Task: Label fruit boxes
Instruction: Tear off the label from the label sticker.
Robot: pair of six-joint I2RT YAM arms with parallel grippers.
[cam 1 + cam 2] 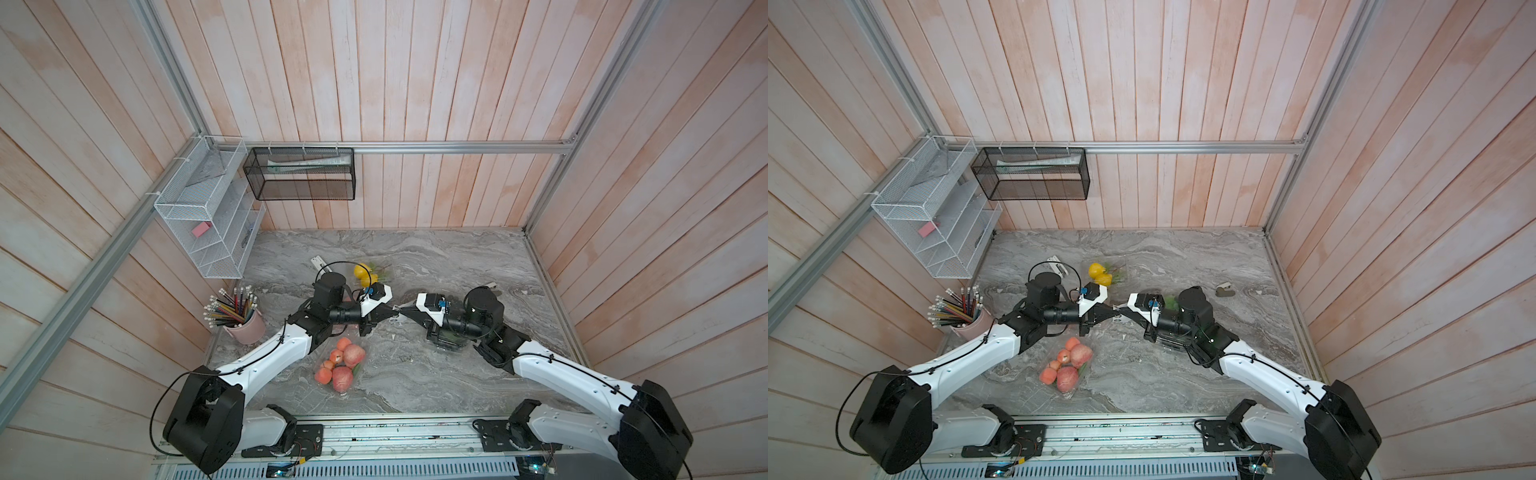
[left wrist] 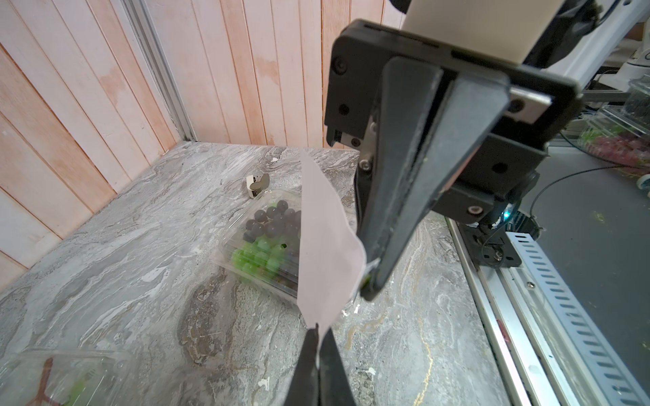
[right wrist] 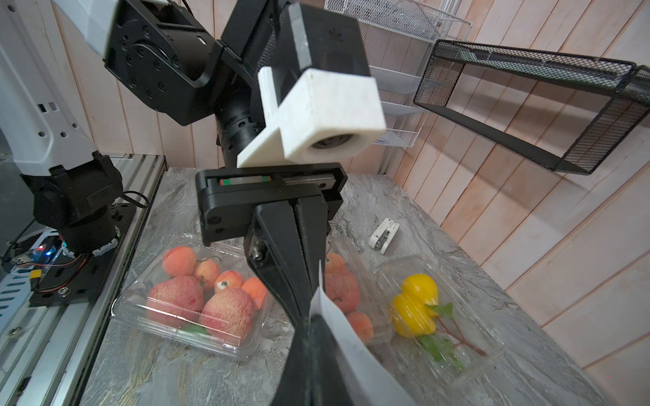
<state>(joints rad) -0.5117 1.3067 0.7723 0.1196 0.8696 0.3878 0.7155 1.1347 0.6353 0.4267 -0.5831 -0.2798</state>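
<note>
Where the two arms meet over the middle of the marble table (image 1: 436,257), both grippers are clamped on one white sheet (image 2: 325,246). Left gripper (image 3: 308,305): jaws pressed together, pinching a corner of the sheet. Right gripper (image 2: 371,283): jaws likewise together, nipping the opposite edge. The sheet hangs between them, slightly curled, above the table. All four fruit boxes sit on the table. Yellow-fruit box (image 1: 368,274): upper centre of the table in both top views, just beyond the left wrist. Apple box (image 1: 340,365): lower centre, near the left forearm. Second apple box (image 3: 343,291): mostly hidden under the left arm from above; the right wrist view shows it between the apple box and the yellow-fruit box. Grape box (image 2: 260,239), dark and green grapes: right of centre, under the right arm. Pink cup of pencils (image 1: 245,324): left edge of the table, well apart from the boxes.
</note>
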